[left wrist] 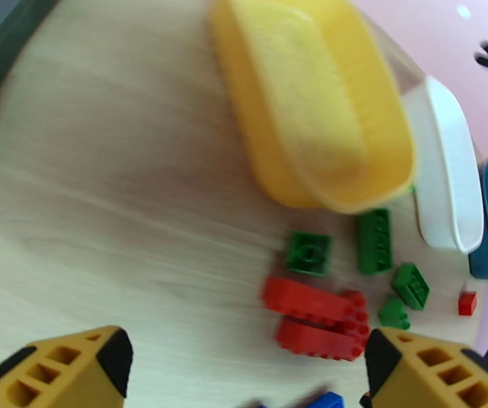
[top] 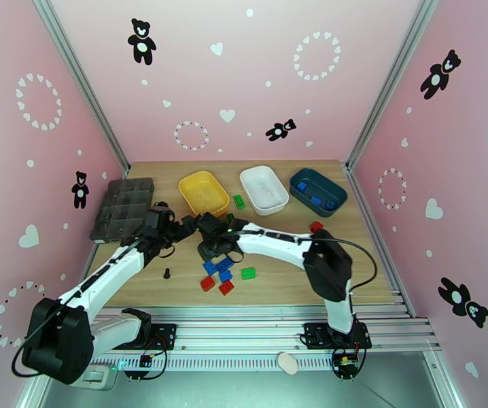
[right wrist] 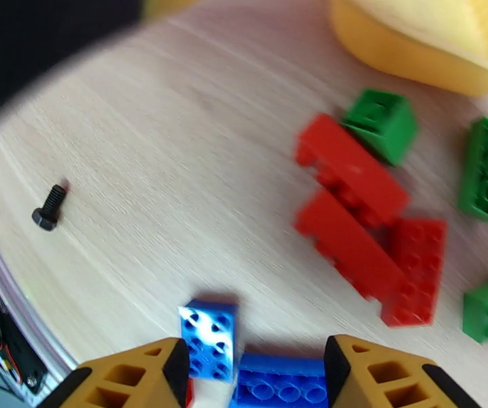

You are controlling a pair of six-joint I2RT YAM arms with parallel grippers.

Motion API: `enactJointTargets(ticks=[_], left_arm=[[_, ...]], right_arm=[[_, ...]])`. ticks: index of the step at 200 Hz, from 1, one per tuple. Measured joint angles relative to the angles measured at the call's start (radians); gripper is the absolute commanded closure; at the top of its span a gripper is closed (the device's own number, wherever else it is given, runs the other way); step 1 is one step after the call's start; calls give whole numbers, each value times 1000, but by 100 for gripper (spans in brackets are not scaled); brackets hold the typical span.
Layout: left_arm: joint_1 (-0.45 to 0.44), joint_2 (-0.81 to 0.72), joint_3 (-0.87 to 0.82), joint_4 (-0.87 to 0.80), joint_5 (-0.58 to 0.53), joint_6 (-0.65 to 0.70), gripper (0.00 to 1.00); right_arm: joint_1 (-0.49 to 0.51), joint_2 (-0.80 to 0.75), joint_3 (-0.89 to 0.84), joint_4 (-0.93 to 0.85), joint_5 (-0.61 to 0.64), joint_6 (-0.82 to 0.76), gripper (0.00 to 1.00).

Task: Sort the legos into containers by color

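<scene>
Both arms lean over the scattered legos at the middle of the wooden table (top: 291,283), with the sort only part done. The left gripper (left wrist: 247,358) hangs released and empty, its yellow fingers (left wrist: 74,365) spread wide above three long red bricks (left wrist: 315,317) and a few green bricks (left wrist: 308,253). Those lie just in front of the yellow tub (left wrist: 257,151).

The right gripper (right wrist: 254,365) is low over the pile, its jaws part-way apart around a flat blue brick (right wrist: 281,387). Whether the pads already press on that brick cannot be told. A smaller blue brick (right wrist: 206,338) sits just beside one fingertip.

The step in hand looks like a blue pick, bound for the teal tub (top: 298,177) at the far right, where other blue pieces (top: 315,198) already lie. The white tub (top: 246,179) stands between it and the yellow one. To do it well, the right jaws should centre on the flat brick alone and close across its short sides. The neighbouring blue piece could otherwise get wedged or flicked away. A straight lift before swinging right would likely spare the red cluster (right wrist: 353,212) close by.

The two wrists are crowded together (they nearly overlap from above), so the free left arm would do better to hold back until the right one has gone. A dark screw (right wrist: 48,209) lies well apart on the near side, and the grey organizer tray (top: 123,207) sits at the far left; neither belongs in this sort.
</scene>
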Motion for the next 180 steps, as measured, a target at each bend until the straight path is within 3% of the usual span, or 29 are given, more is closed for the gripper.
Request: enactJointTargets(ticks=[42, 120, 180], left_arm=[[92, 6, -75, 69, 117, -43, 1], [100, 6, -79, 115, 172, -50, 2], [100, 6, -91, 120, 183, -50, 2]], right_arm=[[8, 60, 21, -55, -26, -16, 41], [46, 158, 96, -94, -56, -33, 47], [45, 198, 117, -112, -48, -30, 57]])
